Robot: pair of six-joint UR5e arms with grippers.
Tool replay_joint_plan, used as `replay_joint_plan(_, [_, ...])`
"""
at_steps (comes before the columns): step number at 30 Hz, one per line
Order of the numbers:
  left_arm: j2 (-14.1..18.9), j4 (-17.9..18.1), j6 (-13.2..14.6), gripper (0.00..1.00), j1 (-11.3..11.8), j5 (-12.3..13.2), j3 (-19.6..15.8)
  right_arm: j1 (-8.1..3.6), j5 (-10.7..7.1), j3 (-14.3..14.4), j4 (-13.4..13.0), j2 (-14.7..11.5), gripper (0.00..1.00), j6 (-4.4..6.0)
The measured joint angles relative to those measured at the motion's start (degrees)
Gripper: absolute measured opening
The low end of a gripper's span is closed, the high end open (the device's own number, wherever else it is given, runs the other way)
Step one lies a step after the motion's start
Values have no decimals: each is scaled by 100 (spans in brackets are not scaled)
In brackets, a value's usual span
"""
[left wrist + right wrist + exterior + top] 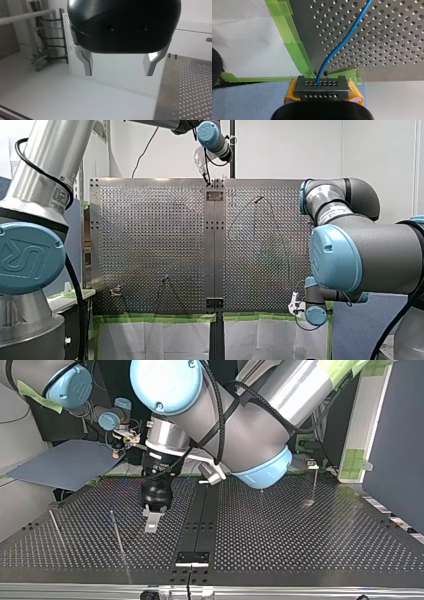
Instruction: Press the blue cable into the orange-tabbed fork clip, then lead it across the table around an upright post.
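Blue cable [342,41] lengthwise ahead from my right hand [321,88]

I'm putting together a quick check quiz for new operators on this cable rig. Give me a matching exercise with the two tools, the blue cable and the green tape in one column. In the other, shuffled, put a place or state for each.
Things
1. left tool
2. right tool
3. blue cable
4. green tape

Places or states
A. stuck along the edge of the table
B. open, nothing between its fingers
C. lies across the perforated surface
D. shut on the cable

Pairs: 1-B, 2-D, 3-C, 4-A
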Motion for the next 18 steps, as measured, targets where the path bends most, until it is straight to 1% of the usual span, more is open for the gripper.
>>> replay_joint_plan(7, [335, 334, -172, 99, 3, 5, -335, 2, 1, -1, 7, -1, 0, -4])
replay_joint_plan(18, [867, 866, -229, 99, 4, 8, -867, 12, 2, -3, 9, 0, 0, -4])
